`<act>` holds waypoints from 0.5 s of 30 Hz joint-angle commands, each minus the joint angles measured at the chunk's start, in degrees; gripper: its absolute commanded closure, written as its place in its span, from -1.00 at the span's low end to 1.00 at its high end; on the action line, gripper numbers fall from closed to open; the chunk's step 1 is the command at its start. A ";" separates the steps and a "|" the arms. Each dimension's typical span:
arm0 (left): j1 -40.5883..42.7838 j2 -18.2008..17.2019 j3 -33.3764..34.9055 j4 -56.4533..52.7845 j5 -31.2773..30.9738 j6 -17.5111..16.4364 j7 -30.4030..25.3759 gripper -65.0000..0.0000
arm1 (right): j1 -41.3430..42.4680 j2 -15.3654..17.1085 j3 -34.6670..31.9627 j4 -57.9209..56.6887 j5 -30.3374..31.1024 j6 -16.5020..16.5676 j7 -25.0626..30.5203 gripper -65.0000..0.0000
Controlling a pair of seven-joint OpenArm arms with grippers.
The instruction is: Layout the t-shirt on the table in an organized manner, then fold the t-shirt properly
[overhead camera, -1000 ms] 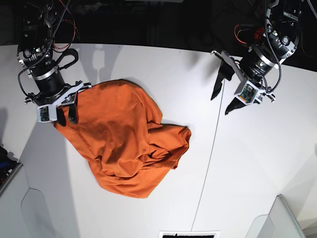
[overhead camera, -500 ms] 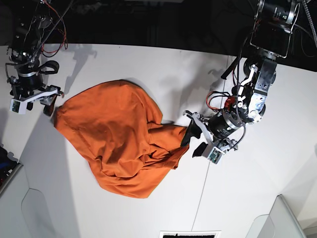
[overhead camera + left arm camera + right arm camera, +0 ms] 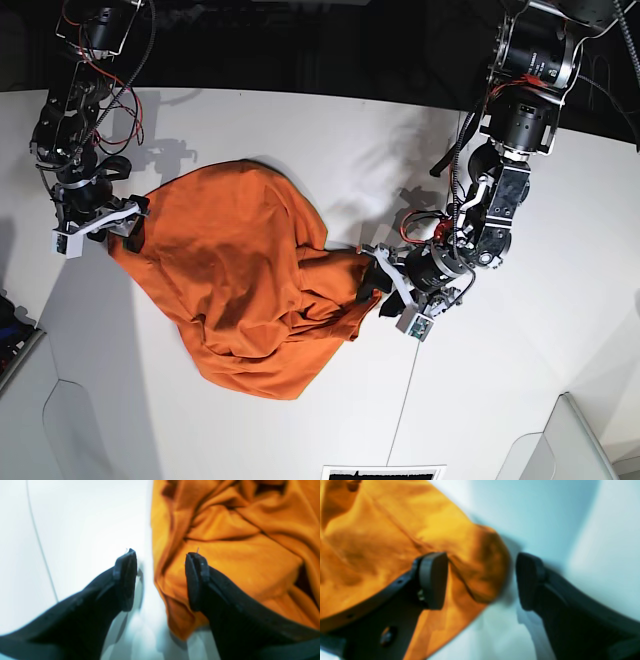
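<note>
t-shirt (image 3: 250, 275) crumpled mid-frame, long axis upper-left to lower-right | left gripper (image 3: 383, 287) spread astride right edge | right gripper (image 3: 102, 225) spread astride upper-left corner | neither grips

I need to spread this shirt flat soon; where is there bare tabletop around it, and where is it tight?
The table is bare beyond the t-shirt along the far edge, and right of the dark seam toward the near corner. It is crowded at the shirt's two ends: the right gripper straddles one edge, the left gripper the other, both open.
</note>
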 commanded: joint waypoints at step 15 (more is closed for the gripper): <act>-5.73 -12.79 -2.43 1.95 -7.19 -0.31 4.79 1.00 | 2.54 4.33 2.64 1.77 -0.37 3.93 1.33 1.00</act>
